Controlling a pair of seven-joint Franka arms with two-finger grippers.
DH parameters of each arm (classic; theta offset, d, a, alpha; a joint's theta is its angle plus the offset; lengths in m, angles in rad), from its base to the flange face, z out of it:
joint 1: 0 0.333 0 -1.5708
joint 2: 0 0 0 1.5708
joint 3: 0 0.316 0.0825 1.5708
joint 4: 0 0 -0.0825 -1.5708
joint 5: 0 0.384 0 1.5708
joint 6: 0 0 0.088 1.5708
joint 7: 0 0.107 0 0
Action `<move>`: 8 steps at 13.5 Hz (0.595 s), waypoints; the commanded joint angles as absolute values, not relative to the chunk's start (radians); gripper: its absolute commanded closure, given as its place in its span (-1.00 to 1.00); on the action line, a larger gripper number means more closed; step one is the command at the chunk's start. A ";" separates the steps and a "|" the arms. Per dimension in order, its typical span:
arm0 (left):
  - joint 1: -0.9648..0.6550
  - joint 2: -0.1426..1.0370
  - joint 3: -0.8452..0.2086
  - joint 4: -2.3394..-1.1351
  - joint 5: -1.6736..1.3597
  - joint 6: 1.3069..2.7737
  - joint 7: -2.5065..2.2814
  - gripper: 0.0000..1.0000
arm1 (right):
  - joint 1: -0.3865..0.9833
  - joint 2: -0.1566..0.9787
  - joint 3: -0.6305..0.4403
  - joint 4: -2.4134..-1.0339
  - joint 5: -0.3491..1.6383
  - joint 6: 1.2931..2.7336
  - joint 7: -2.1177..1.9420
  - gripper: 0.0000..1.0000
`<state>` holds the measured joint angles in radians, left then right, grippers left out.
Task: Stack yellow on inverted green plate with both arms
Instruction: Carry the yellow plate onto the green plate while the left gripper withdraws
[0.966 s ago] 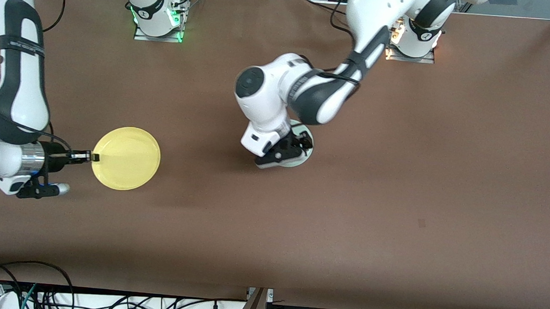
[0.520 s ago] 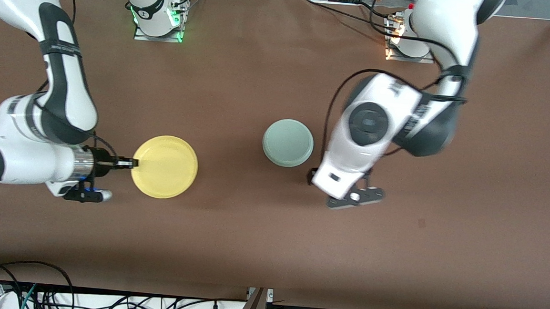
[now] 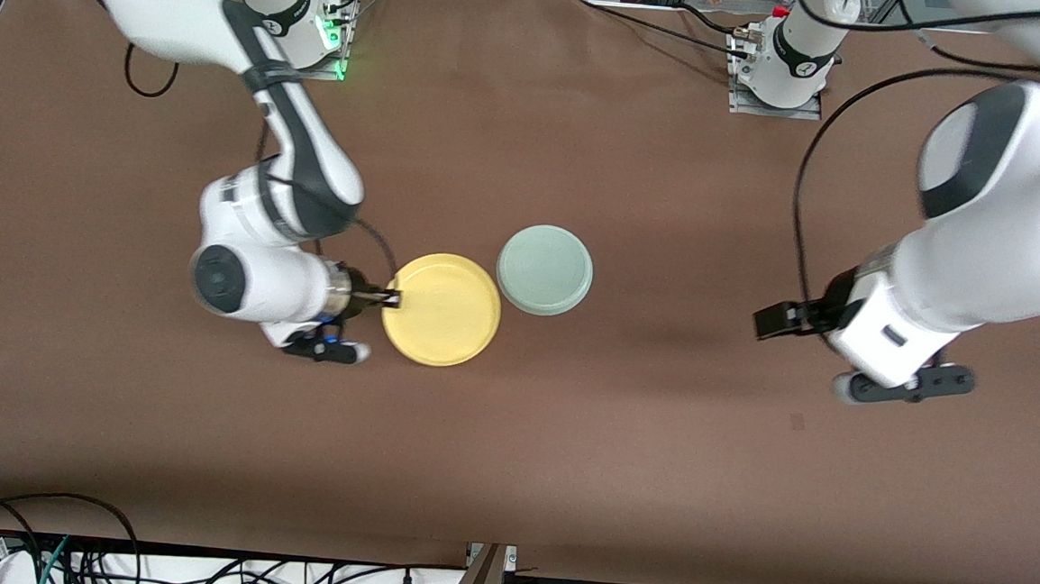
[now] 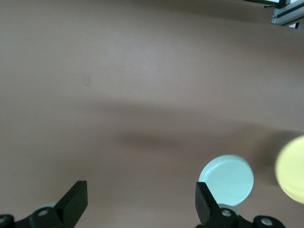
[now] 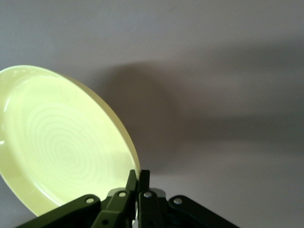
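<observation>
Brown desk (image 3: 655, 445): one yellow (image 3: 442, 310) clenched by right end effector (image 3: 390, 299), one green plate (image 3: 544, 269); left end effector (image 4: 140, 199) released.

Bare table (image 3: 655, 445) around both plates (image 3: 544, 269)

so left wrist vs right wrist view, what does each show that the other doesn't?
Left wrist only: the green plate lying alone on the table, seen beyond one of the open left gripper fingers. Right wrist only: the right gripper shut on the rim of the yellow plate, seen close up. Both: the yellow plate and brown table.
</observation>
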<state>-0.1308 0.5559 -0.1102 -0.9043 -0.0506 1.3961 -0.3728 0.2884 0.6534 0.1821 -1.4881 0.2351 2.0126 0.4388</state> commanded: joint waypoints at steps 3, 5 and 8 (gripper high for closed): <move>-0.068 0.315 -0.114 -1.145 -0.071 1.345 -0.221 -1.00 | 0.458 0.630 0.173 -1.618 0.239 2.196 0.604 0.97; -0.031 0.189 -0.110 -1.296 -0.069 1.345 -0.175 -1.00 | 0.504 0.620 0.173 -1.637 0.239 2.197 0.641 0.97; 0.050 0.144 -0.107 -1.354 -0.064 1.358 -0.028 -1.00 | 0.554 0.601 0.173 -1.701 0.236 2.235 0.670 0.97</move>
<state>-0.0048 0.2065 -0.1053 -1.2535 -0.0508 1.3234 -0.1395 0.5334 0.6532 0.1822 -1.6184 0.2349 2.1956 0.6533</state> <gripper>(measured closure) 0.000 0.974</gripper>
